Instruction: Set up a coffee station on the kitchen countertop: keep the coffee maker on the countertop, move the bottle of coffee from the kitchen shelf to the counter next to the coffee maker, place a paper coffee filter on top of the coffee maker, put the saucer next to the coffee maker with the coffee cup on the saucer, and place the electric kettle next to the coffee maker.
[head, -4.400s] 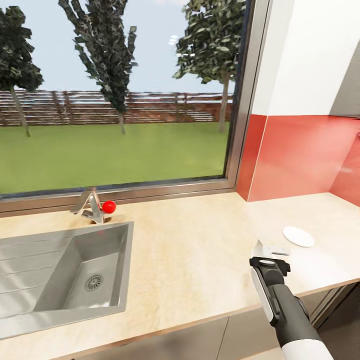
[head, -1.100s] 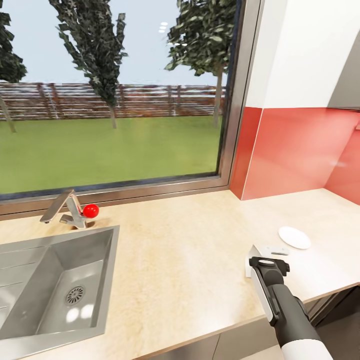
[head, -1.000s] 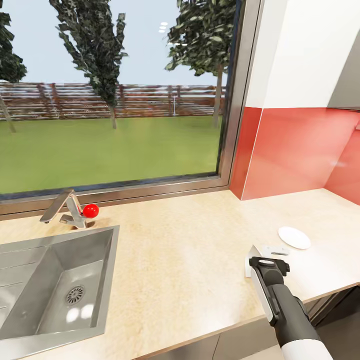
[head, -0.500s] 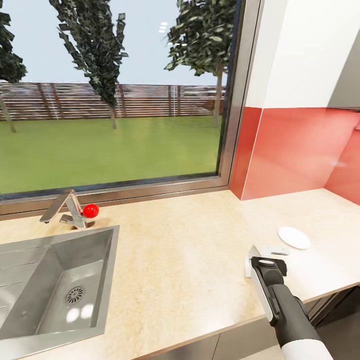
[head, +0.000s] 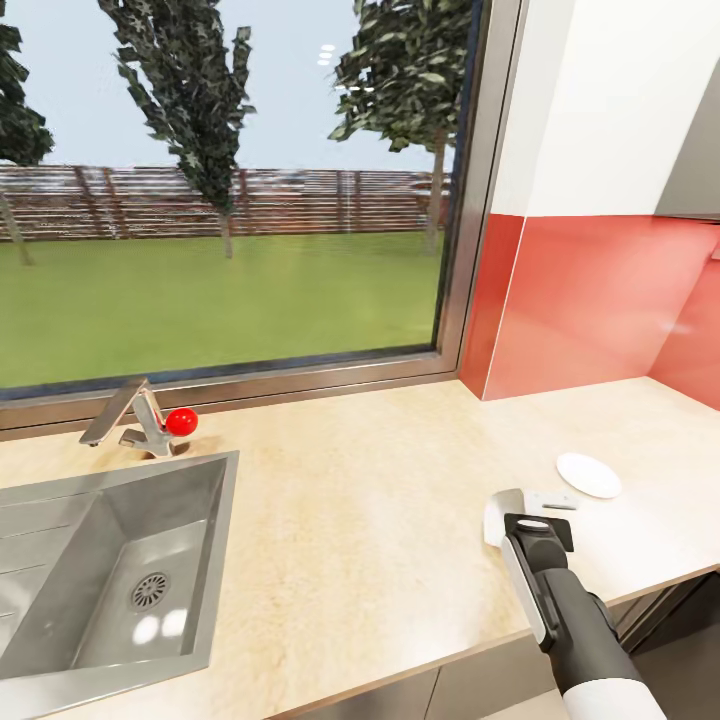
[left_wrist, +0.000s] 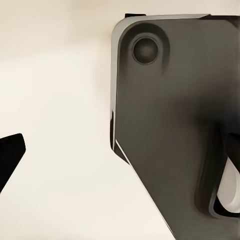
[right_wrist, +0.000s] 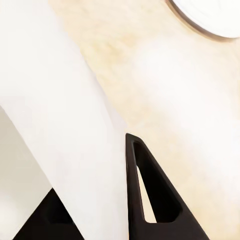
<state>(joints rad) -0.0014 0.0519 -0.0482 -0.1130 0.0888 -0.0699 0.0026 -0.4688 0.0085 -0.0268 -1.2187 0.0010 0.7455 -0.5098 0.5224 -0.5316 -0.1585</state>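
One thin white paper coffee filter (head: 499, 514) sits pinched between the two black fingers of the right gripper (head: 520, 522), just above the long light beige speckled kitchen countertop (head: 370, 500) near its front edge, at the right of the scene. In the right wrist view the filter (right_wrist: 60, 125) is a broad white sheet running down between the dark fingertips (right_wrist: 150, 195), which are clenched on it. Just to the right of the gripper and a little farther back lies the small round flat white saucer (head: 589, 474), resting on the countertop apart from the filter; its rim also shows in the right wrist view (right_wrist: 210, 15). At the left of the scene a stainless steel sink (head: 110, 560) is set into the countertop, with a metal tap bearing a red knob (head: 181, 421) behind it. Whether the left gripper's fingers are spread or closed cannot be told: its wrist view gives a dark grey panel (left_wrist: 175, 125) against a pale surface.
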